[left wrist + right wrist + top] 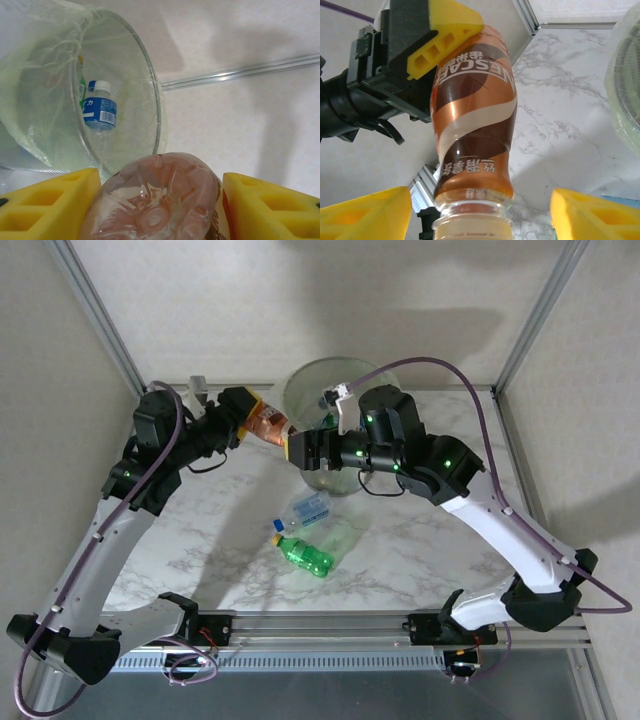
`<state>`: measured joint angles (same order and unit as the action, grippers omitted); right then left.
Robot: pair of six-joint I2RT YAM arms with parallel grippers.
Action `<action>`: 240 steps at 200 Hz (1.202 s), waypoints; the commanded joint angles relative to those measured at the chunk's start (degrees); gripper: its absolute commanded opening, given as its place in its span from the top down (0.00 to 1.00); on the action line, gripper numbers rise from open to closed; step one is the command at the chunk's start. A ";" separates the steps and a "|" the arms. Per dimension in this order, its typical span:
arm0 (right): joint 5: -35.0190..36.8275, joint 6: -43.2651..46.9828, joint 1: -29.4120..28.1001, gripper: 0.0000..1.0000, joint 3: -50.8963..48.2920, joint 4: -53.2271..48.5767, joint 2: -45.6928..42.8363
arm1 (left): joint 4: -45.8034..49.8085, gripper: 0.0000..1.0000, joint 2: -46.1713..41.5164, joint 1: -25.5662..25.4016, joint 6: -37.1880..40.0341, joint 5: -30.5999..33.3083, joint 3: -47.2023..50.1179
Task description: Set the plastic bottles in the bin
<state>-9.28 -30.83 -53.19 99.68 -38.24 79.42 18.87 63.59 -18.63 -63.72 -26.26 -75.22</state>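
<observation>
- Bottles from above: one brown-labelled plastic coffee bottle [270, 425] is clamped in the left end effector [257, 417] beside the round translucent bin [340, 390]. Two lie on the marble desk [430, 540]: one clear blue-labelled bottle [310, 508] and one green bottle [303, 553].
- Left wrist: several bottles lie inside the bin.
- Right wrist: the right end effector [480, 216] gapes astride the neck, gripping nothing. It would do best to close squarely there before the left releases.

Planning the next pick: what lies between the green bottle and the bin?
A clear blue-labelled bottle lying on the table, seen in the top view.
</observation>
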 commanded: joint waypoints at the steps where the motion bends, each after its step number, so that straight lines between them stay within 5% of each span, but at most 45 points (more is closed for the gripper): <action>1: -0.91 -0.11 -0.64 0.32 -0.29 2.38 0.70 | -3.50 0.39 -0.09 0.54 -1.31 -2.21 0.21; 72: -1.18 -0.02 -0.69 0.55 1.13 3.08 1.50 | -5.56 0.38 -0.58 0.68 -2.24 -2.79 2.53; 135: 3.07 -0.50 -0.68 0.67 1.22 2.86 -0.05 | -6.39 0.14 -0.15 0.97 -2.19 -1.31 2.29; 148: 5.25 -0.71 -0.58 0.70 1.35 2.64 -0.32 | -5.60 0.02 0.04 1.07 -1.95 -0.66 2.02; 194: 13.76 -2.68 6.38 0.67 3.85 0.50 0.76 | 4.64 0.00 -0.34 3.32 3.35 3.97 -1.43; 240: 22.92 -2.43 12.32 0.69 9.01 -5.74 10.71 | 14.25 0.00 -2.83 4.75 9.77 10.30 -1.90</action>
<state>6.09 -33.26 -41.41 105.65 -39.75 84.18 26.39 62.98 -14.44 -58.81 -20.43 -75.77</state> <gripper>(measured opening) 0.362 0.995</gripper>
